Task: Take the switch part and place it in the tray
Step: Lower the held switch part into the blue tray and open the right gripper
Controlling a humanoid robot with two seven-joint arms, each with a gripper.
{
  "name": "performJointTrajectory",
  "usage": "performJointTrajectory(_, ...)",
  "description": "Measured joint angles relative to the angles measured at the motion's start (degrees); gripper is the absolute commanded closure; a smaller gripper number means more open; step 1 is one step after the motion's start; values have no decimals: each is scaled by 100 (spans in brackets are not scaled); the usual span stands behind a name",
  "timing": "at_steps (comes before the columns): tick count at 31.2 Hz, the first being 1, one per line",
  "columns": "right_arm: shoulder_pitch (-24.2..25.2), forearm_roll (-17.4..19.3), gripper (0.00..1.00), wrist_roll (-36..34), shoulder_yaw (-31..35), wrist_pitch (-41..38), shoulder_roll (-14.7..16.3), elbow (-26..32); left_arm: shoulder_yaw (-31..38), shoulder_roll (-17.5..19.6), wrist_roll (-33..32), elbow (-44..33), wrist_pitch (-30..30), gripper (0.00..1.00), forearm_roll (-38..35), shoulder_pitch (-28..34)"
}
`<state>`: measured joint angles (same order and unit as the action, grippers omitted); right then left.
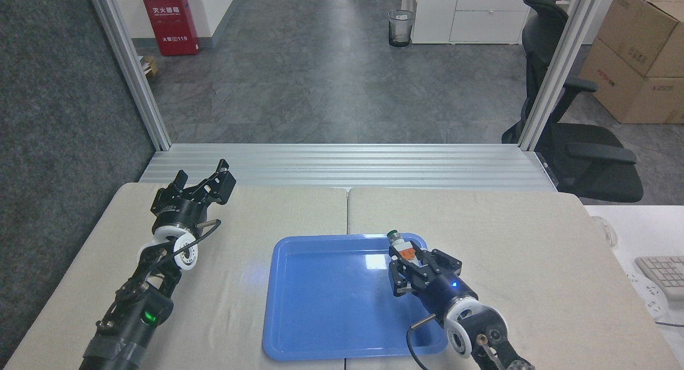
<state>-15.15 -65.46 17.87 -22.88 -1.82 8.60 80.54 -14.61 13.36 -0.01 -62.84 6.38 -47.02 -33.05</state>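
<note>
The switch part (pixel 402 247), white-grey with an orange middle and a dark round cap, is held in my right gripper (pixel 410 259), which is shut on it above the right half of the blue tray (pixel 299 338). The cap points away from me, toward the tray's far rim. The tray lies on the beige table in front of me and holds nothing else. My left gripper (pixel 206 178) rests at the table's far left with its fingers spread open and nothing between them.
An aluminium ledge (pixel 347 167) runs along the table's far edge. A white keyboard (pixel 665 274) and a power strip (pixel 649 300) sit on the adjoining desk at right. A black office chair (pixel 582 145) stands beyond the right corner.
</note>
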Motion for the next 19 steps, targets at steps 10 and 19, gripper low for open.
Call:
performJointTrajectory(10, 191, -111, 100, 487, -721, 540, -273, 133, 0, 0, 0, 0, 0, 0, 0, 0)
performJointTrajectory(19, 278, -309, 100, 617, -1008, 739, -402, 65, 0, 0, 0, 0, 0, 0, 0, 0)
